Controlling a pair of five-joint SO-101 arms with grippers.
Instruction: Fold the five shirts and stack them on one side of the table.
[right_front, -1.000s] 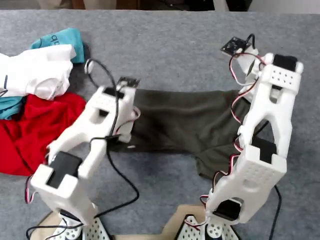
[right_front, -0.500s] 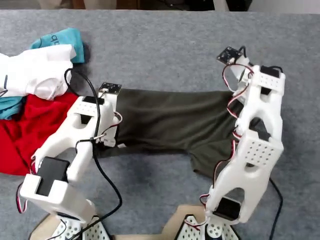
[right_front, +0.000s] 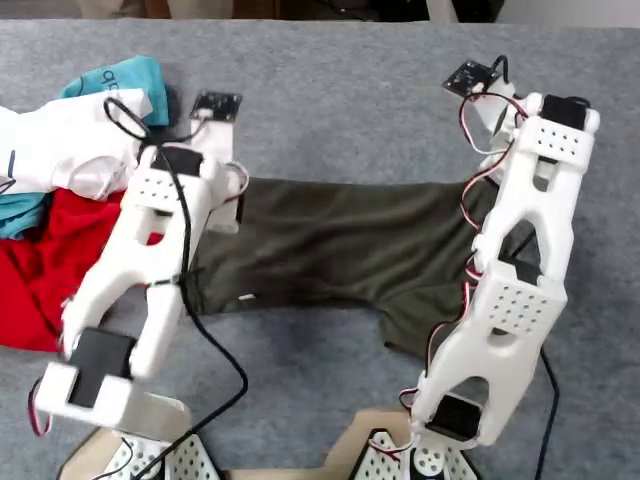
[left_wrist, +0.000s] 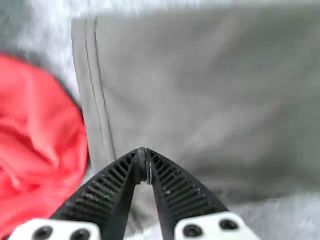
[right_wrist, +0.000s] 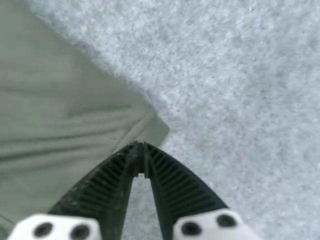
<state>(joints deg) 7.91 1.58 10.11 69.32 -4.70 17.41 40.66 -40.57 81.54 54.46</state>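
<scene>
Here's the dark olive shirt (right_front: 350, 245), flat on the grey table (right_front: 330, 90) near the centre of the high view, long axis running 9 o'clock to 3 o'clock. Its stitched hem edge faces 9 o'clock, and a loose flap hangs off the 3 o'clock end toward 5 o'clock. The left arm (right_front: 150, 250) sits over that 9 o'clock end. Its wrist view puts the left gripper (left_wrist: 142, 156) above the cloth just inside the hem, fingers pinched right together with no fabric between them. Over at 3 o'clock the right arm (right_front: 520, 250) stands tall, and the right gripper (right_wrist: 140, 150) is closed tip to tip as well, gripping nothing, poised over a folded corner of the olive shirt where it meets bare table. Out at 9 to 10 o'clock lies the heap (unfolded, all of it): red shirt (right_front: 60, 260) touching the olive hem, white shirt (right_front: 70, 145) on top, teal shirt (right_front: 125, 75) peeking out behind.
</scene>
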